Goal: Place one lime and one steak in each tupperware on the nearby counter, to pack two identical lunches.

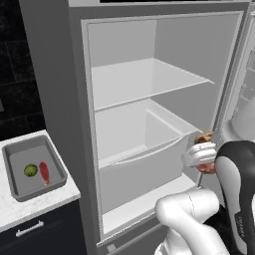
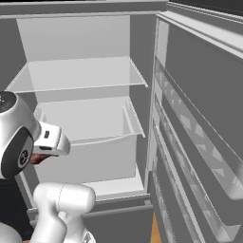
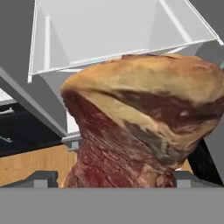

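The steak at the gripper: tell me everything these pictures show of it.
The steak is a thick raw cut, dark red and marbled, with a tan-yellow fat cap across its top and a pale fat seam running through it. In the hand view it rises between the gripper fingers, which stand wide on either side, so it appears held. From the left base view a reddish-brown bit shows at the hand, in front of the open fridge. It is in the air, off any shelf.

My arm is folded up in front of the open fridge (image 1: 149, 124), elbow low, wrist level with its drawer. The gripper (image 3: 118, 181) has its fingers (image 3: 41, 179) spread wide around a steak (image 3: 140, 127).
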Robot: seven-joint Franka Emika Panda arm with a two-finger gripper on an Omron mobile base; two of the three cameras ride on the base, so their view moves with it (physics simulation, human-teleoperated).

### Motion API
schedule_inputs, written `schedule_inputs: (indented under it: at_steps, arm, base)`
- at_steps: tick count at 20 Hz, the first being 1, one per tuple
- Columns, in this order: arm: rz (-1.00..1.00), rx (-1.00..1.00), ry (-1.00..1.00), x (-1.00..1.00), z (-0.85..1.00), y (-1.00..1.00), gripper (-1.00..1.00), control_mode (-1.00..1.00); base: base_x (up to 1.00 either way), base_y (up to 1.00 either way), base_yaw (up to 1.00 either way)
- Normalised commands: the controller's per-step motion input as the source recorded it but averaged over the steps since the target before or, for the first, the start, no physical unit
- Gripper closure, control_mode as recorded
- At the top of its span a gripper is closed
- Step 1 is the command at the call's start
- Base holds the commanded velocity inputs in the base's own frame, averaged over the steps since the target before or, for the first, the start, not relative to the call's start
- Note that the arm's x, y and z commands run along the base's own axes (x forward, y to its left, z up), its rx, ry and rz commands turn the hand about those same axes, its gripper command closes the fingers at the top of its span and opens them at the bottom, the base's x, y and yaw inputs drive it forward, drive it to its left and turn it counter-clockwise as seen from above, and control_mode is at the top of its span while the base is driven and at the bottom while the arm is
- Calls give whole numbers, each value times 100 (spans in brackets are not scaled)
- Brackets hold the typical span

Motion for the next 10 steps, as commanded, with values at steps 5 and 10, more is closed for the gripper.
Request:
schedule_inputs:
  at_steps: [5, 10]
  arm:
    - [0, 0, 1, -9, -5, -13, 100, -100]
    - [0, 0, 0, -1, 0, 0, 100, -100]
  base:
    - [0, 0, 0]
    - [0, 0, 0]
